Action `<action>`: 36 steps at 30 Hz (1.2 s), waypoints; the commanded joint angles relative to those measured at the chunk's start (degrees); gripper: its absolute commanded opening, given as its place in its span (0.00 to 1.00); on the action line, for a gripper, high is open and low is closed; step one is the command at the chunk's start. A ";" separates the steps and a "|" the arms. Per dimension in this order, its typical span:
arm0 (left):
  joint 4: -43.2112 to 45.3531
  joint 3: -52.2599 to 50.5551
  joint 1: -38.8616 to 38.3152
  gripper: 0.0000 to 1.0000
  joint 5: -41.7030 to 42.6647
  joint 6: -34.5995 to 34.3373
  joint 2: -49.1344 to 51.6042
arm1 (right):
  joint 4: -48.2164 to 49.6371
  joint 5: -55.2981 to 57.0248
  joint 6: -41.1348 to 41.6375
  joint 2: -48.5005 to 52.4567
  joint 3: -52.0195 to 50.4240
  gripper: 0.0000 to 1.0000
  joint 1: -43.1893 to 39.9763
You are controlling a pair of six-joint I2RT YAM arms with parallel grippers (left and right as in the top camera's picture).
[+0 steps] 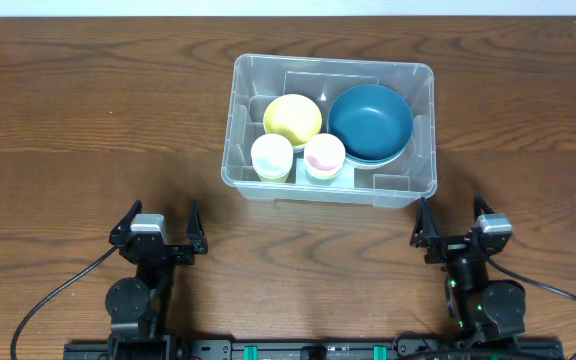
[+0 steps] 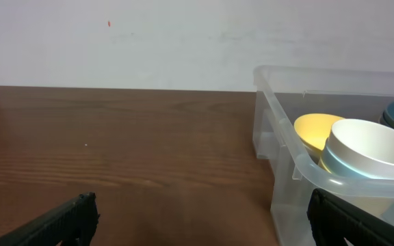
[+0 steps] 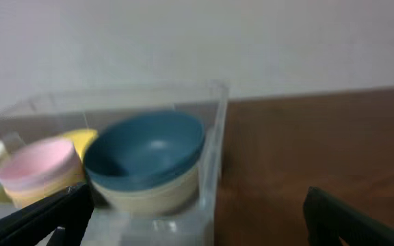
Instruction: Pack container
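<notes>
The clear plastic container (image 1: 241, 150) stands on the wooden table, a little right of centre. Inside it are a yellow bowl (image 1: 292, 118), a dark blue bowl (image 1: 370, 122) and two pale cups (image 1: 272, 156) (image 1: 324, 155). My left gripper (image 1: 162, 215) rests near the front edge, left of the container, open and holding nothing. My right gripper (image 1: 450, 208) sits just off the container's near right corner, also open and holding nothing. From the left wrist, the container (image 2: 279, 143) fills the right side, with a white cup (image 2: 375, 147) closest. From the right wrist, the blue bowl (image 3: 146, 150) shows through the container wall (image 3: 214, 157).
Bare wooden table (image 1: 88, 120) lies to the left of the container and in a narrower strip to its right. A white wall (image 2: 149, 41) rises behind the table. Black cables (image 1: 58, 295) trail from both grippers out to the sides and down to the near edge.
</notes>
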 commanded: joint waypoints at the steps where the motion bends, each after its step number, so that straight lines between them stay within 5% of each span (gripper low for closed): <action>1: -2.12 -0.87 0.28 0.98 0.81 1.01 -0.26 | -1.09 -0.76 -1.27 -0.42 -0.15 0.99 -0.46; 36: -2.12 -0.87 0.28 0.98 0.81 0.98 -0.26 | -1.07 -0.79 -7.50 -0.39 -0.15 0.99 -0.46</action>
